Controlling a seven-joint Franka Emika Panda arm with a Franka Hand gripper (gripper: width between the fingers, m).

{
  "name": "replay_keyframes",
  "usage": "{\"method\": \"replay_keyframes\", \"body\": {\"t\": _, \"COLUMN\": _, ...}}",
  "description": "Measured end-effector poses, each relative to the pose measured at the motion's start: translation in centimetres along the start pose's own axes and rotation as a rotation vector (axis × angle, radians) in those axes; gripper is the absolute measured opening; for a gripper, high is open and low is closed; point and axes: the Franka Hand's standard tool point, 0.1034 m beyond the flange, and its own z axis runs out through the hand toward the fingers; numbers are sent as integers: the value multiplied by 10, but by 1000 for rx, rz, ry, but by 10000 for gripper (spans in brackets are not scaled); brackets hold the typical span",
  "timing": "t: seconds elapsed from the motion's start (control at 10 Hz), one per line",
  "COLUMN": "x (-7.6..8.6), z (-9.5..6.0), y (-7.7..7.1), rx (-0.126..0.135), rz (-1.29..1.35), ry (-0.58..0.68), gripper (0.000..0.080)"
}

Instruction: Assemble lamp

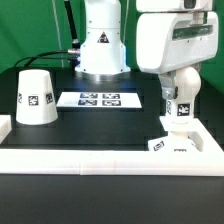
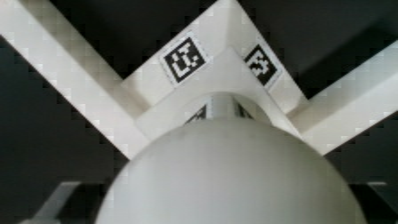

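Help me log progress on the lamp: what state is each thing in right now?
Shade: upright on the table, wide end down, untouched.
Bulb: held in the gripper, over the base; contact with it unclear.
Base: resting in the corner of the white rail.
Gripper: shut on the bulb.
Marker board: flat on the table.

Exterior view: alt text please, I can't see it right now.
The arm's end effector reaches down at the exterior view's right, the round bulb at its tip over the tagged base block. The cone shade stands upright at the view's left; the marker board lies flat between.
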Motion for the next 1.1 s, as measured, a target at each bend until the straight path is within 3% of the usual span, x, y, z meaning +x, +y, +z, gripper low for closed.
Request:
{"method": "replay_keyframes", "body": {"t": 0.1, "x": 0, "z": 0, "y": 0, "rx": 0, "rz": 5, "ry": 0, "gripper": 576}}
{"method": "replay_keyframes", "body": {"t": 0.6, "x": -1, "z": 0, "y": -1, "rx": 8, "rz": 621, "ry": 7, "gripper": 576}}
{"method": "replay_keyframes", "body": {"t": 1.1, "x": -2, "z": 1, "y": -1, "rx": 15, "rz": 1067, "ry": -2, "gripper": 577}}
